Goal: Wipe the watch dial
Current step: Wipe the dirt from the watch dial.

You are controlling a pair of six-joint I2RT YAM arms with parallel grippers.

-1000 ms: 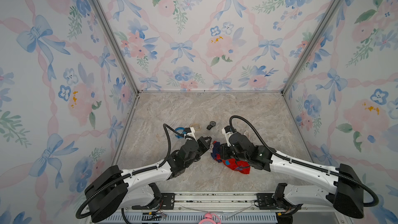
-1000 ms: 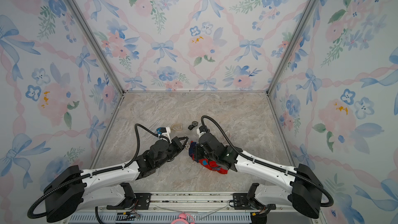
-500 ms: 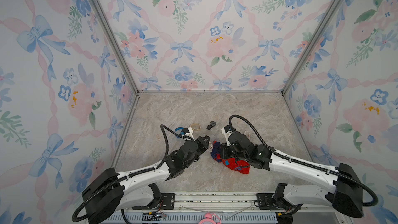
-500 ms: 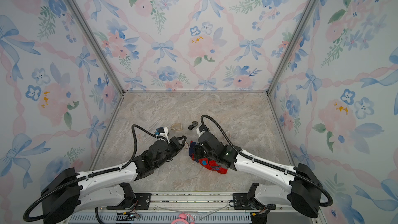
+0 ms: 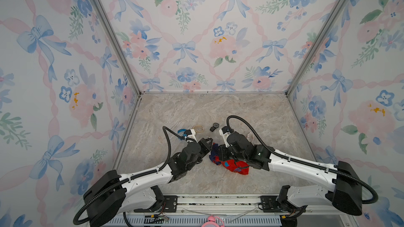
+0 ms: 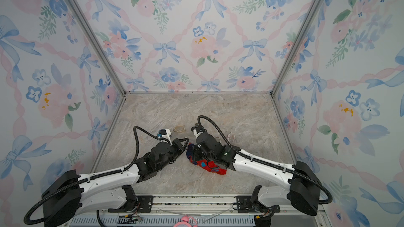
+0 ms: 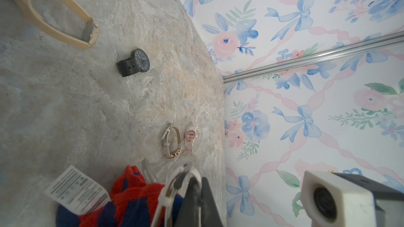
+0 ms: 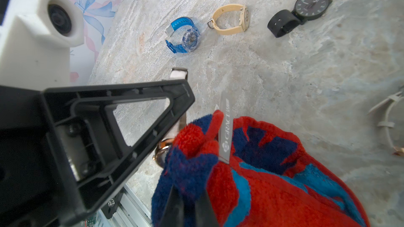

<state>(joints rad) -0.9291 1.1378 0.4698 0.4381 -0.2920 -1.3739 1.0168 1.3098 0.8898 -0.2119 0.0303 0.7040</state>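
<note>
- Between the clenched jaws of the left gripper (image 8: 184, 97): the white-strap watch (image 8: 162, 152), pinched by its band. Its rose-gold case sits edge-on just under the fingertips.
- Hard against that case: the red-and-blue cloth (image 8: 262, 171), bunched up. The right gripper (image 8: 189, 201) has its jaws closed tight on a blue fold. Cloth and case touch, and the dial itself is hidden behind the fabric.
- Just past the right jaws: a grey tag (image 8: 226, 132) reading GRACE stands up from the cloth. In the left wrist view a white care label (image 7: 76, 191) lies on the cloth beside the left fingertips.
- Under both grippers: the marble table (image 5: 196, 110). In both top views the two grippers meet tip to tip low over it, and the rest of the cloth trails beneath the right wrist.
- Farther out, beyond the left jaws: a blue watch (image 8: 185, 36), a beige watch (image 8: 231, 20) and a black watch (image 8: 310, 5) lie in a loose row, each apart from the next and well clear of both grippers.
- Farthest, beyond the right gripper toward the side wall: a slim white-strap watch (image 7: 172, 143) and a pink digital watch (image 7: 190, 136) lie just beside each other, untouched.
</note>
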